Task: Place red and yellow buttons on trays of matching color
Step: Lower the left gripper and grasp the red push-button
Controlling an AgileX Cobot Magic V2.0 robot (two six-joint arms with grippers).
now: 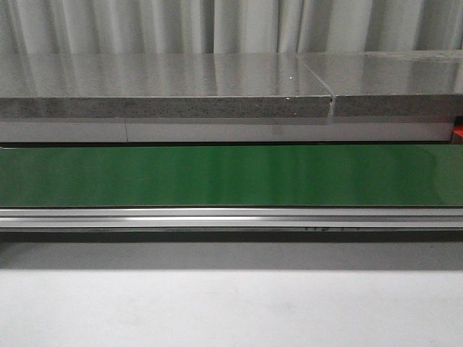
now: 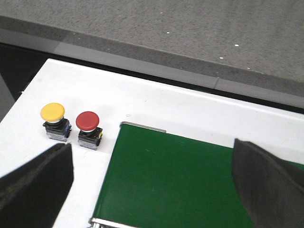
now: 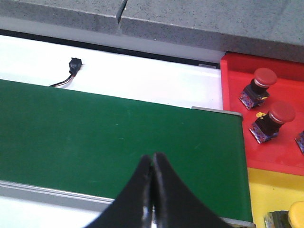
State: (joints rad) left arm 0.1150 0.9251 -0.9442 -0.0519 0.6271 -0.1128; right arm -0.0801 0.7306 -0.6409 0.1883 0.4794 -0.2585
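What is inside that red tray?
The red tray holds two red buttons. A third item is cut off at the picture's edge, so it can't be identified.

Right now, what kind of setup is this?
Probably an industrial sorting test cell, not a home. A green conveyor belt crosses the bench, push buttons wait beside it, yellow and red, and a red tray already holds red buttons, with a yellow tray next to it.

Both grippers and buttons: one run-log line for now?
left gripper open, empty | right gripper shut, empty | yellow button, red button unsorted beside belt
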